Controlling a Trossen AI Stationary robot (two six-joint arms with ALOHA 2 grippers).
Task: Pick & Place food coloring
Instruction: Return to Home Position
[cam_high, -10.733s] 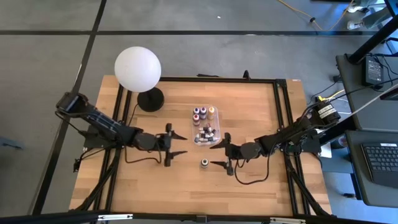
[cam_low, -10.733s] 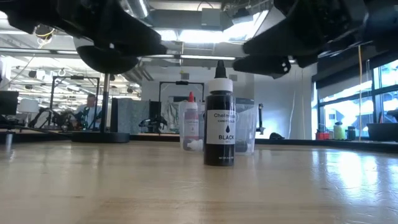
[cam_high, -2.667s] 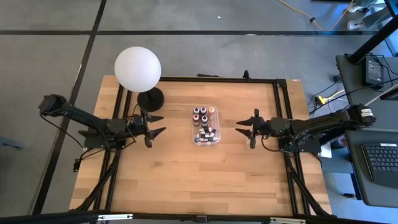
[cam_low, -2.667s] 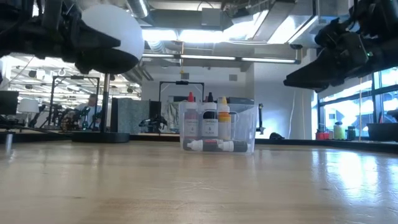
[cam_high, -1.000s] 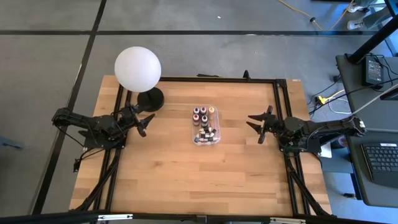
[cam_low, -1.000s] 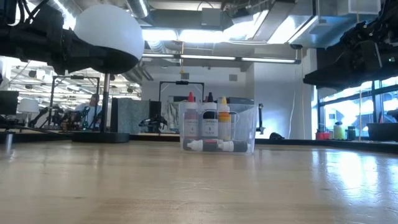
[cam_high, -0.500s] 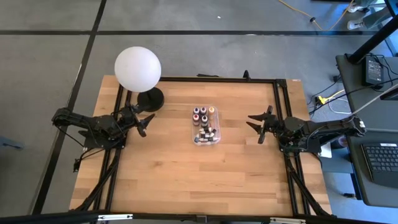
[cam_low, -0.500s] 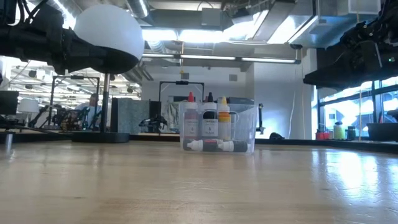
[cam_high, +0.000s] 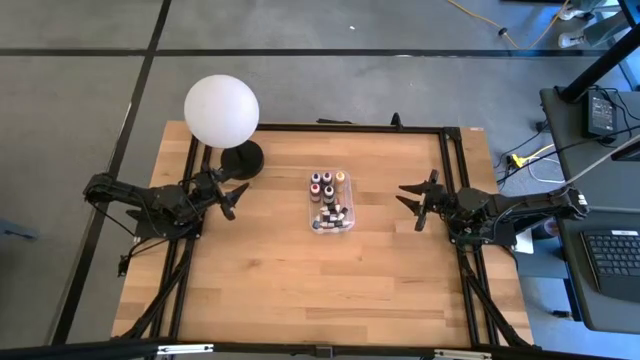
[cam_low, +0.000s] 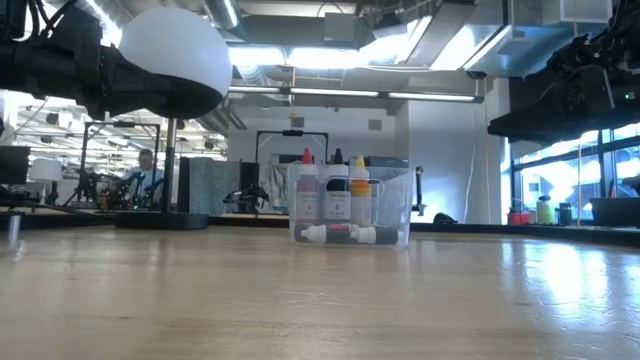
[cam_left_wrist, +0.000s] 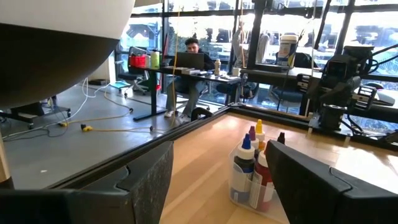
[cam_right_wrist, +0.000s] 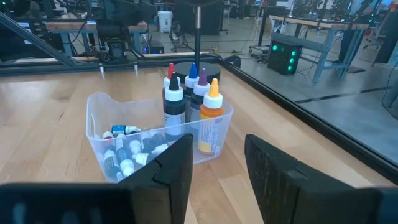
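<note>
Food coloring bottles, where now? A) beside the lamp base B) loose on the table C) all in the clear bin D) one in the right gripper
C: the food coloring bottles all sit inside the clear bin; left gripper and right gripper are open, empty, off to the sides.

Lower half of high view: bench (cam_high: 300, 290) bare, wide free passage. Centre: clear box (cam_low: 392, 200) blocks way, upright food coloring bottles (cam_high: 327, 181) poking above rim. Upper left: globe lamp (cam_high: 221, 110) on dark base (cam_high: 241, 158) overhangs corner. Open lanes left and right of box.
</note>
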